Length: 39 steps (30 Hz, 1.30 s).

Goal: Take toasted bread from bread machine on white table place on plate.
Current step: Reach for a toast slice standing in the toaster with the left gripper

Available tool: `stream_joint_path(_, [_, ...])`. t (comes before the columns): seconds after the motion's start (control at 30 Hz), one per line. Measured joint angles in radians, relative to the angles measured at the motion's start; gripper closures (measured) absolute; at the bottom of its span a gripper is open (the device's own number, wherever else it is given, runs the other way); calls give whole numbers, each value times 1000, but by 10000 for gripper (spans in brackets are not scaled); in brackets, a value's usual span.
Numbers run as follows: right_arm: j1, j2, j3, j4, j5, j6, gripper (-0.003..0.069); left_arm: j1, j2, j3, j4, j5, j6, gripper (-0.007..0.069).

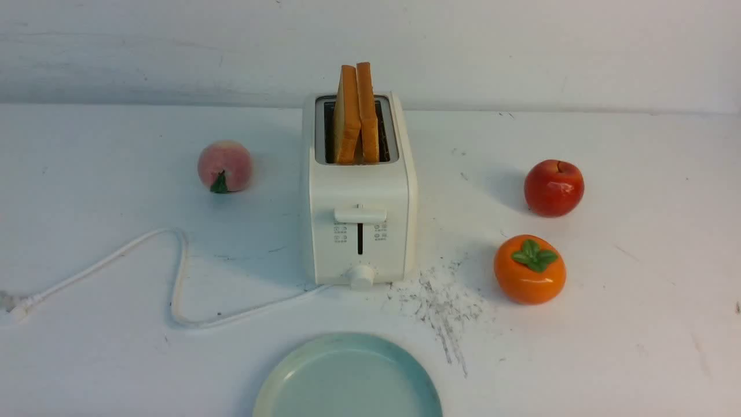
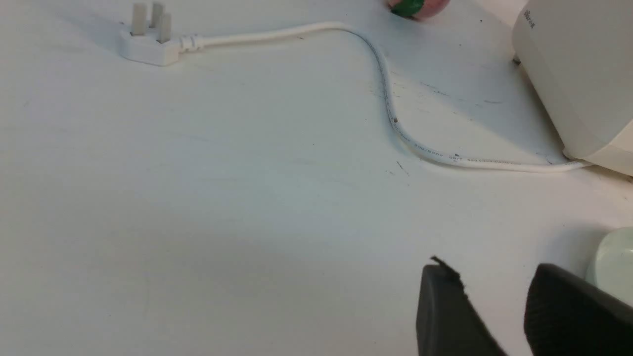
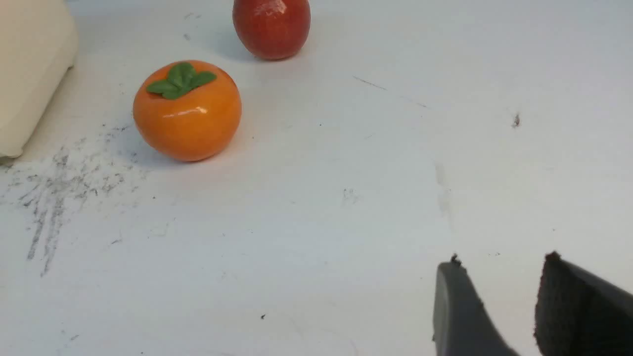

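Two slices of toast (image 1: 356,113) stood upright in the slots of the toaster (image 1: 359,202), leaning together at their tops and sticking out well above it. The toaster sat at the middle of the white table (image 1: 637,324), its lever (image 1: 360,215) and knob (image 1: 362,277) facing the near side. The plate (image 1: 347,376) lay flat at the near edge, straight in front of the toaster and apart from it.

A white cord (image 1: 179,272) looped from the toaster's near left corner out to the left, ending in a plug (image 2: 146,42) lying on the table. A peach (image 1: 224,166) sat left of the toaster. An apple (image 1: 554,188) sat to the right, with a persimmon (image 1: 529,269) nearer than it. Grey scratch marks (image 1: 443,304) spread between the toaster, the persimmon and the plate.

The left gripper (image 2: 489,277) hung over the table near the plate's rim, its fingers parted by a moderate gap and holding nothing. The right gripper (image 3: 502,267) hung over bare table, well apart from the persimmon, its fingers likewise parted with nothing between them.
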Motion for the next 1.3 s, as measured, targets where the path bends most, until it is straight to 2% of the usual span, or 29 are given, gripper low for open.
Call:
stream_joint_path(0.93, [0,0,0,0,0,0,419,0,0,0,8,-2,0,386])
stream_joint_path(1.17, [0,0,0,0,0,0,419,0,0,0,-11,-125,0,386])
stream_joint_path(1.3, [0,0,0,0,0,0,419,0,0,0,-106,-290,0,386])
